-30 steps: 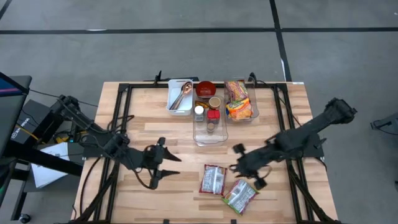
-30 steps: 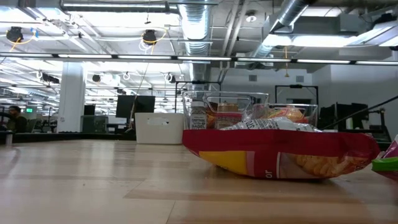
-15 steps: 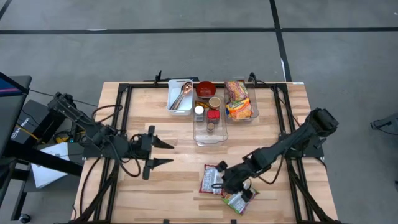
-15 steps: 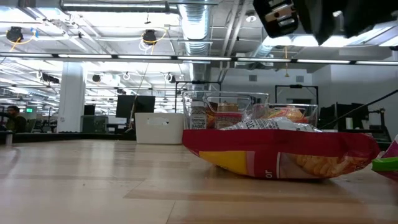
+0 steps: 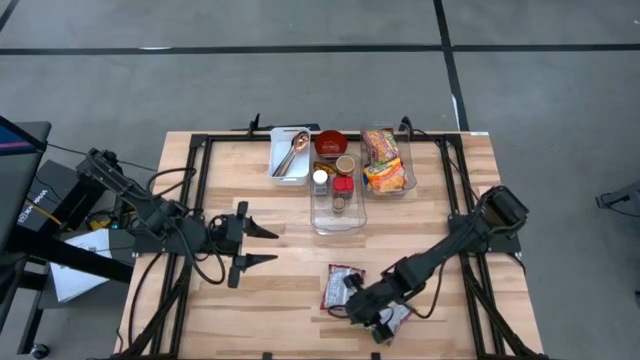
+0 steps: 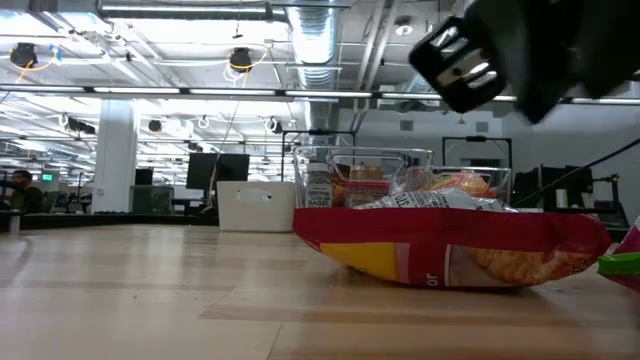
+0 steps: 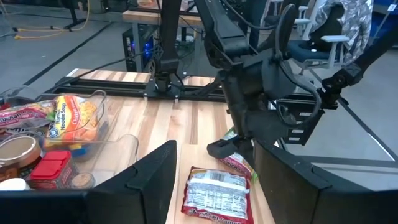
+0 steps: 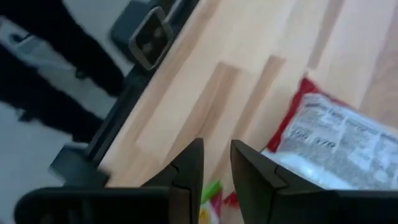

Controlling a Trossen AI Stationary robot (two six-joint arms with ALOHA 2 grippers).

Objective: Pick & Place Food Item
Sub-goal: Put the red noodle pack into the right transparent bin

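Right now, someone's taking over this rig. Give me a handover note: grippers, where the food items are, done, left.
Left gripper: open, empty, hovering over the table's left half, waiting.
Right gripper: low at the front of the table, fingers nearly together with a narrow gap, over the green-edged packet; nothing gripped as far as the views show.
Red packet: flat on the table, just beside the right gripper.
Clear bins at the back hold jars and other packets; the white tray holds a spoon.
Done: no loose packet moved yet.
Left: grasp a packet and, likely, place it in a bin, then the other.
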